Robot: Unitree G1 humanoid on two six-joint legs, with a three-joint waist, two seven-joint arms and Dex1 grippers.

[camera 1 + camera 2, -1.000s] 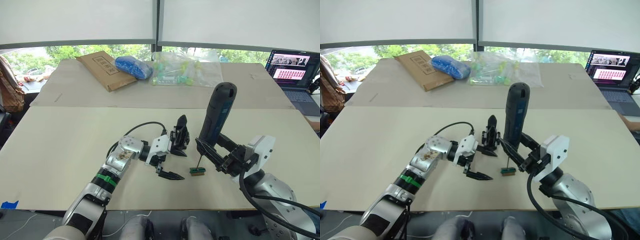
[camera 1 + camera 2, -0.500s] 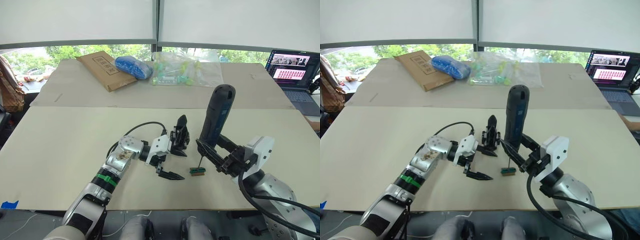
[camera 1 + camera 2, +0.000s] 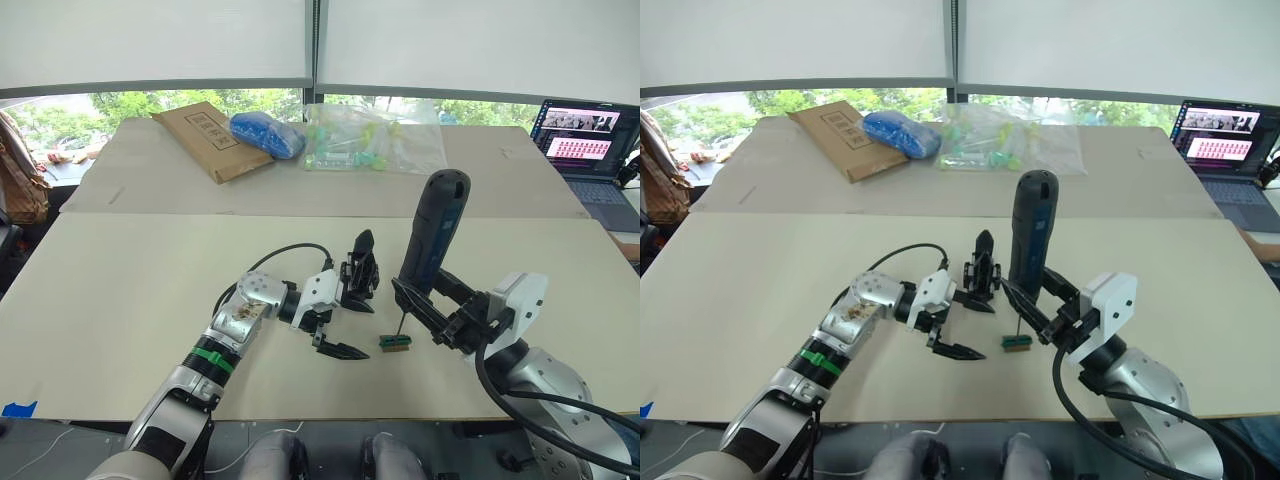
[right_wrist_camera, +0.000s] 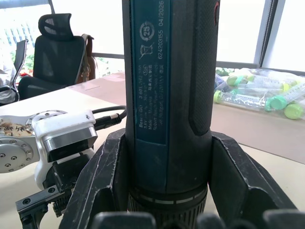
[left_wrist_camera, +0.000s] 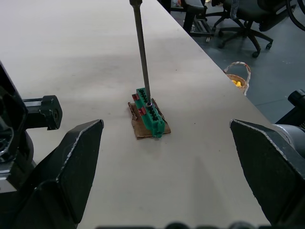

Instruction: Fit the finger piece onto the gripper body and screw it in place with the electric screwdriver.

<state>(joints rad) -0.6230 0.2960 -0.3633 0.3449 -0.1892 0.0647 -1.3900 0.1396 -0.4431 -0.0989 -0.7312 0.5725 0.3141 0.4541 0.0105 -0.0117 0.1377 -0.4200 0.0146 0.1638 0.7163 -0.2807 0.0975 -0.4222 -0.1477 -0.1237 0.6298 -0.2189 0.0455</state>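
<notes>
Right gripper (image 3: 432, 300): fingers clamped on the screwdriver (image 3: 432, 228), gripping its lower casing from both sides.
Screwdriver: held upright, tilted slightly; thin bit (image 5: 141, 50) points down, tip on the green block (image 5: 150, 118).
Green block: lies on the table (image 3: 120, 290), between the two grippers.
Left gripper (image 3: 343, 318): fingers spread wide apart, nothing between them; upper finger just beside the gripper body, contact cannot be told; lower finger low over the table, pointing toward the block.
Gripper body (image 3: 359, 274): stands on the table, just left of the screwdriver, pointed finger up.
Finger piece: cannot pick it out.
Far table: cardboard box (image 3: 212, 139), blue bag (image 3: 268, 134), bag of tubes (image 3: 366, 139); laptop (image 3: 590, 150) at far right.
</notes>
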